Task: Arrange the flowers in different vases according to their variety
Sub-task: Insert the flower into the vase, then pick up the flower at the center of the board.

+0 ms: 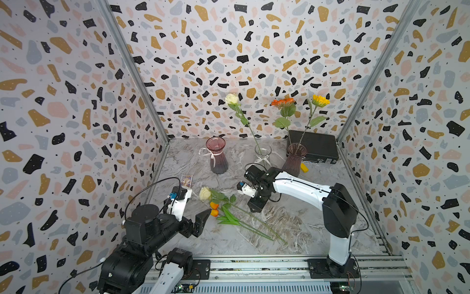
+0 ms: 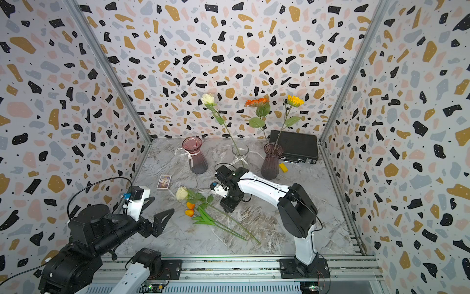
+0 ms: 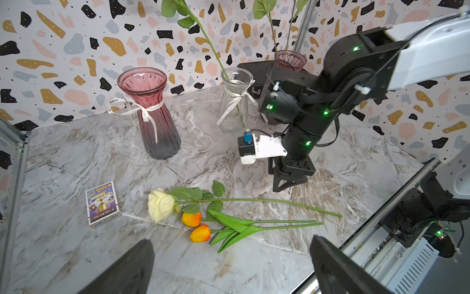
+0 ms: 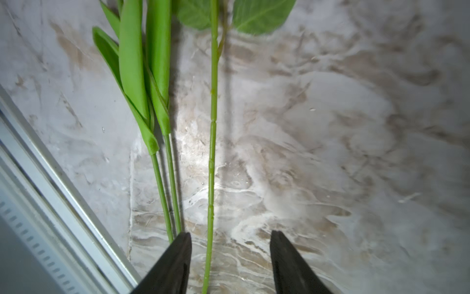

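Flat on the marble table (image 1: 292, 229), the cream rose (image 1: 205, 194). Its stem (image 4: 212, 152) running straight between the jaws of the right gripper (image 4: 230, 234), half-spread, empty, poised just above; left gripper (image 3: 232, 240) wide, empty, back at the bloom end.

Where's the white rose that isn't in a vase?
In both top views the loose white rose lies flat on the marble table, left of centre, between the card box and the two orange tulips.
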Tool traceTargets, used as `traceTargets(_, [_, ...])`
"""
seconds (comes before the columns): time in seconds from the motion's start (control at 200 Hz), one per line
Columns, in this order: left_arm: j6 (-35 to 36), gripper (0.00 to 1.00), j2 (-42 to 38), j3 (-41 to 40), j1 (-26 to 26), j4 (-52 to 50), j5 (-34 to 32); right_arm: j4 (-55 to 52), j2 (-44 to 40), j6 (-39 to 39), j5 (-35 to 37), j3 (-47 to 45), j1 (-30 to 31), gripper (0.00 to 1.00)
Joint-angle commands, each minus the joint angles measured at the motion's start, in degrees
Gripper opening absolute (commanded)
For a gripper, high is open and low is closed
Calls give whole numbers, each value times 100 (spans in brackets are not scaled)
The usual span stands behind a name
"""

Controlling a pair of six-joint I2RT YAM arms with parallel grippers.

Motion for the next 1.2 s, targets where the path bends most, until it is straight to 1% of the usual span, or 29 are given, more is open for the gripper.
traceTargets(0.0, [-43,99,-28,48,-25,57,-49,-563,255,-133,-573,566,87,54])
traceTargets(0.17, [34,100,-23,49,-26,13,-57,-641,798,-140,-678,1068,228,54])
traceTargets(0.375, [101,99,-16,15,-21,15,-54,-602,1349,81,-384,1539,309,53])
traceTargets(0.866, [168,99,-89,14,-20,-20,-10,-629,2395,222,-186,2958,408,50])
traceTargets(0.951, [177,99,-104,14,-26,-24,-1,-699,2537,223,-204,3145,411,47])
traceTargets(1.121, [195,100,-104,23,-25,-42,3,-745,2646,229,-285,3229,421,38])
traceTargets(1.196, [194,99,-106,23,-27,-37,13,-781,2659,196,-335,3215,425,37])
